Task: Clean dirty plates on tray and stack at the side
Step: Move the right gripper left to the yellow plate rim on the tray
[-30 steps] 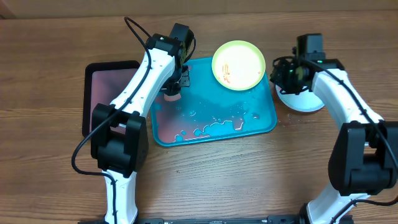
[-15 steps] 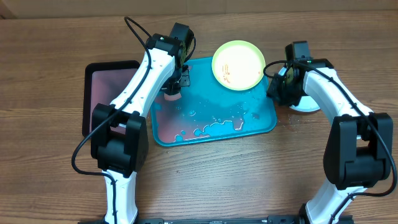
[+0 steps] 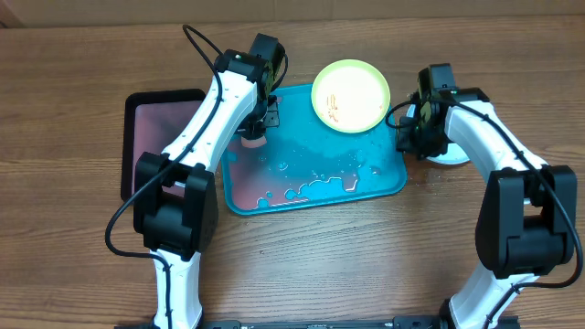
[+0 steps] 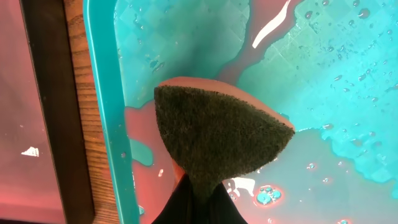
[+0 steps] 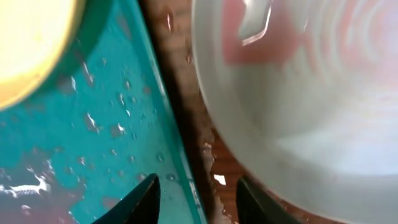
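The teal tray (image 3: 388,178) is wet, with reddish water pooled in it. The lime-yellow plate (image 3: 351,96), with red smears, lies on its far right corner. A white plate (image 3: 454,155) lies on the table right of the tray, partly under my right arm. The mint-blue plate is out of view. My left gripper (image 3: 253,133) is shut on a sponge (image 4: 217,137) and presses it onto the tray's left part. My right gripper (image 5: 199,202) is open and empty, straddling the tray's right rim (image 5: 165,118) between the yellow plate (image 5: 28,43) and the white plate (image 5: 298,93).
A black tray with a pinkish inside (image 3: 164,137) lies left of the teal tray, its edge showing in the left wrist view (image 4: 53,106). Water drops lie on the wood between the tray and the white plate.
My right gripper has moved left from over the white plate to the tray's right rim. The left arm and sponge have not moved.
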Action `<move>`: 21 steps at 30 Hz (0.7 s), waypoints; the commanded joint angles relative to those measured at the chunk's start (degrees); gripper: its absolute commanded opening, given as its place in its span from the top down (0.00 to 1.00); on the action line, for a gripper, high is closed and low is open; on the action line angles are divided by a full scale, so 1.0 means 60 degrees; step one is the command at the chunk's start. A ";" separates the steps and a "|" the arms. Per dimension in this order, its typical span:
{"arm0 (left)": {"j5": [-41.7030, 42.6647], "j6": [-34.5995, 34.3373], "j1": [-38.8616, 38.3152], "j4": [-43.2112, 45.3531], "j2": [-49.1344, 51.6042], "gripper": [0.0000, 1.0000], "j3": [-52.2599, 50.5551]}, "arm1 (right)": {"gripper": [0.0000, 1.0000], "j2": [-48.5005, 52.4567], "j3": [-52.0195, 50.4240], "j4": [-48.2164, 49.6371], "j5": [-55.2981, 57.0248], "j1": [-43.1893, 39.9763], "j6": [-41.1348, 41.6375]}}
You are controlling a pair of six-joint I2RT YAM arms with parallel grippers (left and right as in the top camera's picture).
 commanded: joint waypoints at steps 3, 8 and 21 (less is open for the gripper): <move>0.0073 -0.0127 0.0026 0.0033 0.0106 0.96 -0.0036 | 0.62 0.0011 -0.0175 -0.0226 -0.0182 0.0040 -0.0251; 0.0073 -0.0127 0.0026 0.0036 0.0106 0.96 -0.0036 | 0.62 0.0011 -0.0175 -0.0280 -0.0189 0.0044 -0.0251; 0.0073 -0.0127 0.0026 0.0033 0.0106 0.96 -0.0036 | 0.71 0.0011 -0.0900 0.0328 -0.0437 0.0044 -0.0295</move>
